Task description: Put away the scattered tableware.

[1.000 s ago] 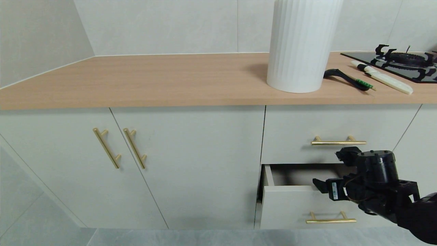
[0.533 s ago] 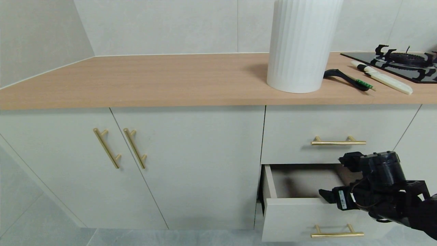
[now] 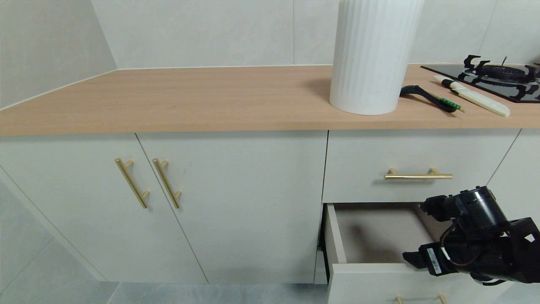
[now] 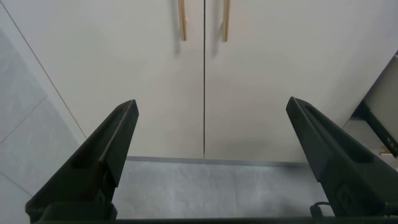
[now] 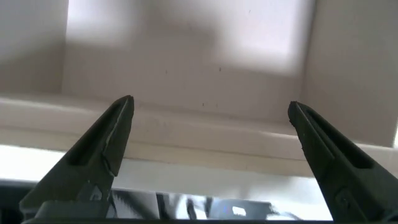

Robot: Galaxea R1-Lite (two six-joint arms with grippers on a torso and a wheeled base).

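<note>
On the wooden countertop (image 3: 190, 97), right of the tall white ribbed container (image 3: 371, 55), lie a black-handled utensil (image 3: 428, 98) and a white knife (image 3: 474, 97). Below them the lower drawer (image 3: 371, 230) stands pulled out, its inside bare. My right gripper (image 3: 418, 231) is open at the drawer's front panel (image 3: 375, 280), one finger over the top edge. In the right wrist view the gripper (image 5: 208, 124) spans the panel's rim (image 5: 186, 134). My left gripper (image 4: 211, 124) is open, low before the cabinet doors (image 4: 205, 74), holding nothing.
A gas hob (image 3: 502, 78) sits at the counter's far right. The upper drawer (image 3: 417, 164) is shut, its gold handle (image 3: 417, 176) just above my right arm. Two cabinet doors with gold handles (image 3: 147, 181) are shut on the left. Grey tiled floor (image 4: 205, 186) lies below.
The lower drawer has slid farther out toward me, with my right gripper moving back and down along with its front panel. The items on the counter have not moved.
</note>
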